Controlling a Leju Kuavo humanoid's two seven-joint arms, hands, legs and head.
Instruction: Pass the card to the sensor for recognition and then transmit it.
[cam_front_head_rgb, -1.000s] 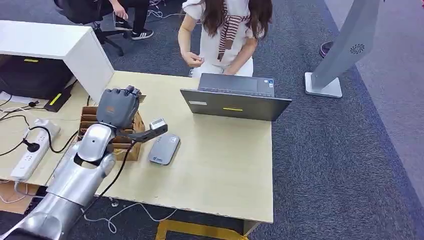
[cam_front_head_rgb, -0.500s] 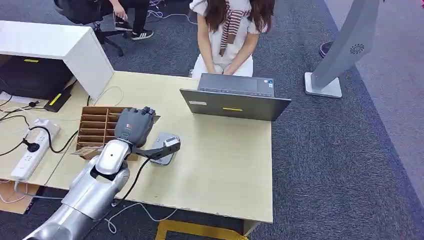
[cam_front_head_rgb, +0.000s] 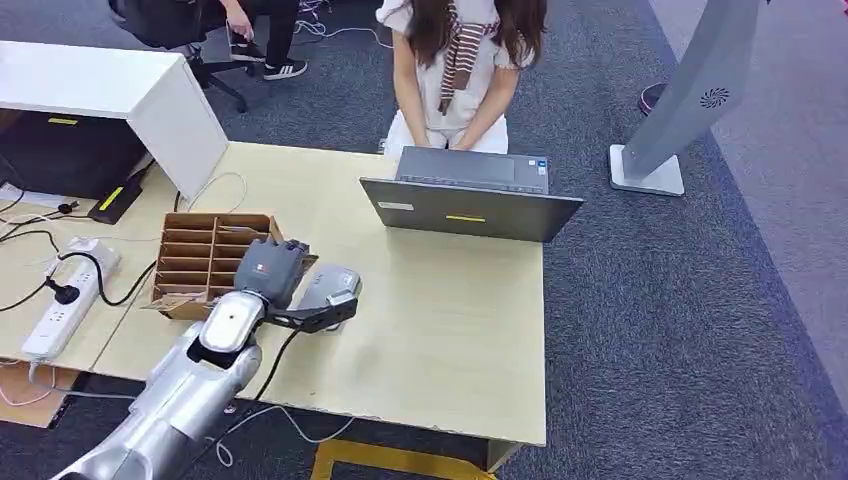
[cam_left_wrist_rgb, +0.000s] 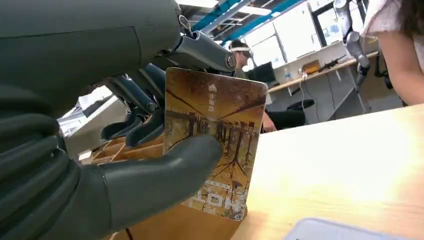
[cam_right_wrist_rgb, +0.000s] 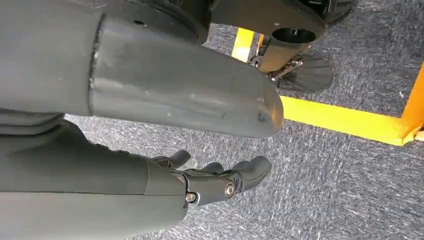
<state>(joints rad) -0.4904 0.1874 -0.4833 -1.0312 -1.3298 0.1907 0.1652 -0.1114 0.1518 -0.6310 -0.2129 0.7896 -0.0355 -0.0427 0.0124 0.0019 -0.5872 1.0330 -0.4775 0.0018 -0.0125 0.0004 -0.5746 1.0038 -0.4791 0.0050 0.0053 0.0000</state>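
Note:
My left hand (cam_front_head_rgb: 268, 272) hangs low over the table, between the cardboard sorting box (cam_front_head_rgb: 200, 258) and the grey card sensor (cam_front_head_rgb: 335, 283). It pinches a brown picture card (cam_left_wrist_rgb: 215, 145) between thumb and fingers, and the card stands upright just beside the sensor's pale edge (cam_left_wrist_rgb: 340, 231). In the head view the wrist hides part of the sensor. My right hand (cam_right_wrist_rgb: 215, 182) hangs beside my body over the grey carpet, fingers loosely apart and holding nothing.
An open laptop (cam_front_head_rgb: 470, 200) stands at the table's far edge, with a person (cam_front_head_rgb: 455, 70) seated behind it. A power strip (cam_front_head_rgb: 65, 300) and cables lie to the left beside a white cabinet (cam_front_head_rgb: 110, 90). A grey stand (cam_front_head_rgb: 690, 100) is on the floor at the right.
My left hand has come down from above the sorting box and moved toward the sensor with the card. The person has drawn both hands in behind the laptop.

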